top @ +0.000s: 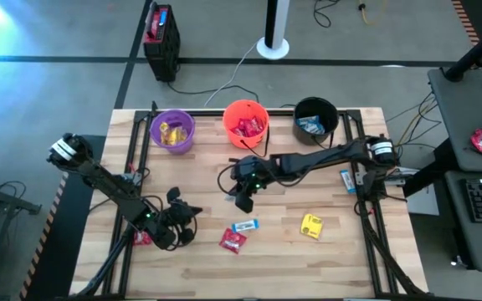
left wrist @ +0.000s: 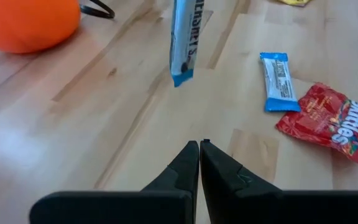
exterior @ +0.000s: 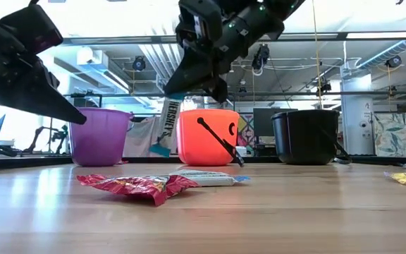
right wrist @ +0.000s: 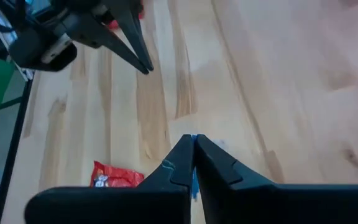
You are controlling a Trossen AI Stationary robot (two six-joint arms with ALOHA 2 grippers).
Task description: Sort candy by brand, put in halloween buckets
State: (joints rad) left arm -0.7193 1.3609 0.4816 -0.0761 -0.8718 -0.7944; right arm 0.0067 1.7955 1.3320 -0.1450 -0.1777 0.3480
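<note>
My right gripper (exterior: 172, 93) hangs over the middle of the table, shut on a blue-and-white candy packet (exterior: 166, 127), in front of the orange bucket (top: 246, 122). The purple bucket (top: 172, 130) and the black bucket (top: 315, 117) flank the orange one along the far edge, each with candy inside. My left gripper (left wrist: 199, 147) is shut and holds nothing, raised a little over the near left of the table. A blue-and-white packet (top: 245, 226), a red packet (top: 233, 241) and a yellow packet (top: 311, 226) lie flat on the wood. My right gripper pinches the blue-and-white packet by its top end (exterior: 173, 104) between its two fingers, which slant down from above. Only a blue sliver (right wrist: 193, 139) shows between the fingertips in the wrist view. The packet hangs straight below the fingers, clear of the table.
Another blue-and-white packet (top: 347, 180) lies by the right arm's base and a red packet (top: 141, 238) beside the left arm. The orange bucket's black handle (exterior: 220, 143) hangs down in front of it. Bare wood lies between the buckets and the loose candy.
</note>
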